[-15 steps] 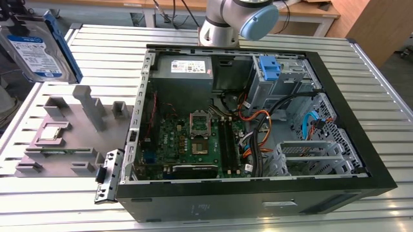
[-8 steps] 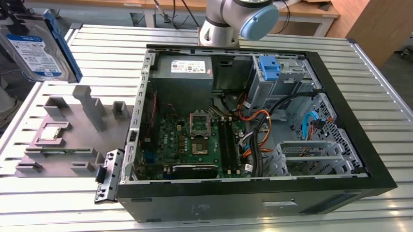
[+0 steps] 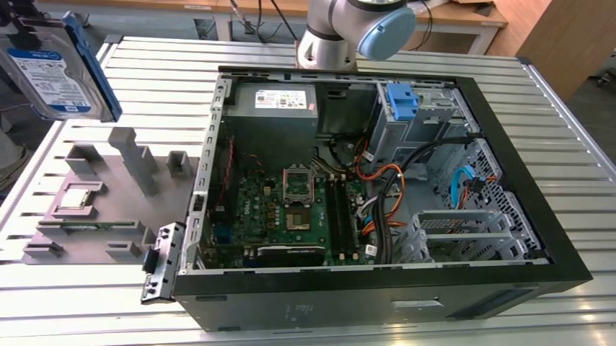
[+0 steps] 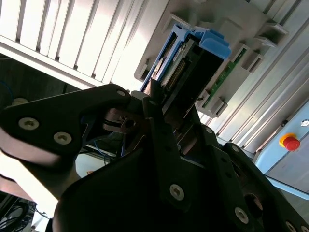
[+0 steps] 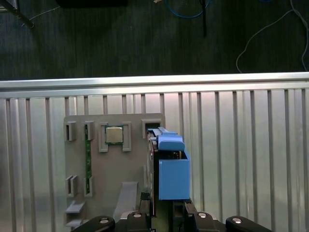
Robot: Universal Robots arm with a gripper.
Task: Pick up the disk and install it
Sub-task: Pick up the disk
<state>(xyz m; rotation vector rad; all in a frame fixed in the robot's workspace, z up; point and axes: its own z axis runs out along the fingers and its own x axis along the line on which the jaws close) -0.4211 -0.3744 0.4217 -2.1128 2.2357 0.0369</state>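
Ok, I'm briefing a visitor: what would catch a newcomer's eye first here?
The disk, bright blue carrier and all, held aloft by the gripper at the exterior view's upper left, above the grey parts holder. Then the open computer case in the middle of that view, motherboard and cables exposed.

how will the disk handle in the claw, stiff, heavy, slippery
Probably stiff: the disk is a flat metal slab, held aloft unbent; being metal, likely heavy for its size. Its blue plastic carrier may flex or slip in the claw.
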